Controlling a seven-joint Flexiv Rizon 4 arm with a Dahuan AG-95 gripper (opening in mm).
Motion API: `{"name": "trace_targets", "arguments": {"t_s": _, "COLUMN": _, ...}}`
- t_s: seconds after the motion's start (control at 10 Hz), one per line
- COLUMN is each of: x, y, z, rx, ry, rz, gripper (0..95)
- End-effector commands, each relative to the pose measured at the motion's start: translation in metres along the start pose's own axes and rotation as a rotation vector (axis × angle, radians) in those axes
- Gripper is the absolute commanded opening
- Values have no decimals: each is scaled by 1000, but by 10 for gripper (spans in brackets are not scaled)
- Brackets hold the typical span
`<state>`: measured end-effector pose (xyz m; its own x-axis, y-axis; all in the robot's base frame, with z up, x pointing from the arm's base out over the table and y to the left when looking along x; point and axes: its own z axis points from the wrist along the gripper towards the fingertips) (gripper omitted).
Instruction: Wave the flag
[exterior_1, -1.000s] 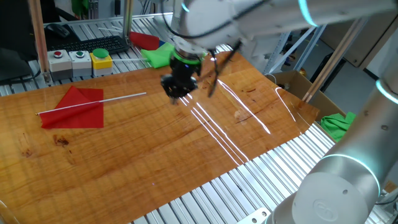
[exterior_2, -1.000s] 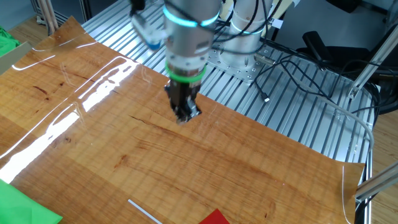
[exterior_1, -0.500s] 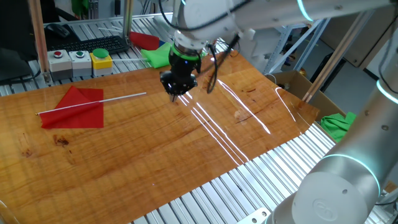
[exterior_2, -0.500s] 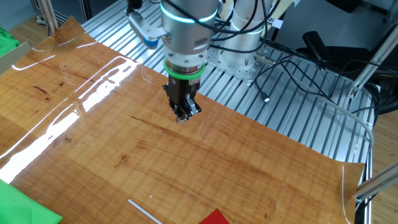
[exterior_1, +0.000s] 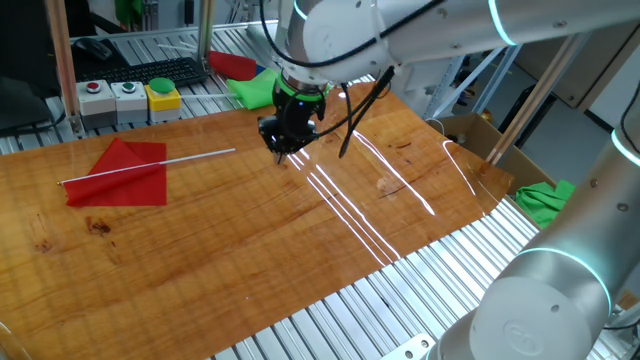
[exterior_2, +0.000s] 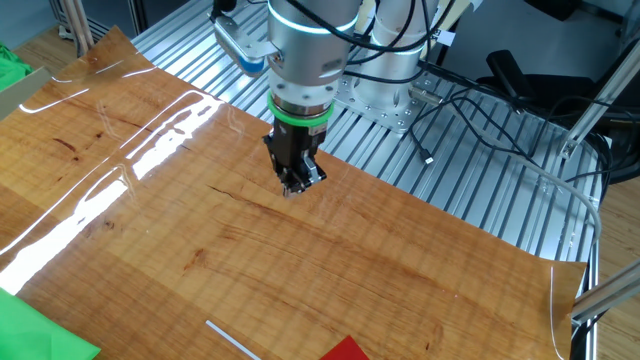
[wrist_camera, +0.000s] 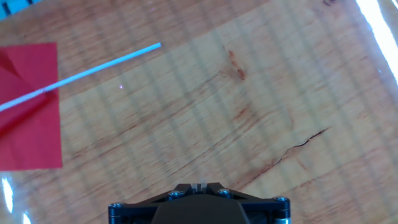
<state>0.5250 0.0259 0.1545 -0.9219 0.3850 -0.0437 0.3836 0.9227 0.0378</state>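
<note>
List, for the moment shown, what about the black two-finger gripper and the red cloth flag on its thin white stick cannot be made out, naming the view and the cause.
- Black two-finger gripper: too small in both fixed views to tell open from shut; in the hand view the bottom edge cuts off the fingers.
- Red cloth flag on its thin white stick: the other fixed view shows only the stick tip and a cloth corner at the bottom edge; the hand view crops it at the left edge.

- The arm (exterior_1: 400, 35) reaches in from above and bends down over the tabletop (exterior_1: 250, 240).
- Its wrist (exterior_2: 305, 60) stands close to upright, with a green ring just above the gripper (exterior_1: 283, 150).
- The gripper points straight down, hanging well above the wood, apart from it.
- The fingers (exterior_2: 292, 182) sit close together with nothing between them.
</note>
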Motion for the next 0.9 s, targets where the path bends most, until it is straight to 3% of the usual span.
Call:
{"name": "trace_targets", "arguments": {"t_s": 0.1, "x": -1, "y": 0, "z": 1, "rx": -10, "ry": 9, "rz": -3, "gripper": 0}}
{"name": "trace_targets", "arguments": {"t_s": 0.2, "x": -1, "y": 0, "z": 1, "rx": -8, "ry": 15, "rz": -3, "gripper": 0}}
{"name": "trace_targets", "arguments": {"t_s": 0.3, "x": -1, "y": 0, "z": 1, "rx": -30, "ry": 28, "rz": 43, "gripper": 0}}
{"name": "trace_targets", "arguments": {"t_s": 0.5, "x": -1, "y": 0, "z": 1, "rx": -22, "ry": 22, "rz": 79, "gripper": 0}}
{"name": "trace_targets", "arguments": {"t_s": 0.6, "x": -4, "y": 5, "z": 8, "rx": -29, "ry": 21, "rz": 83, "gripper": 0}}
{"name": "trace_targets", "arguments": {"t_s": 0.9, "x": -24, "y": 40, "z": 30, "rx": -26, "ry": 22, "rz": 142, "gripper": 0}}
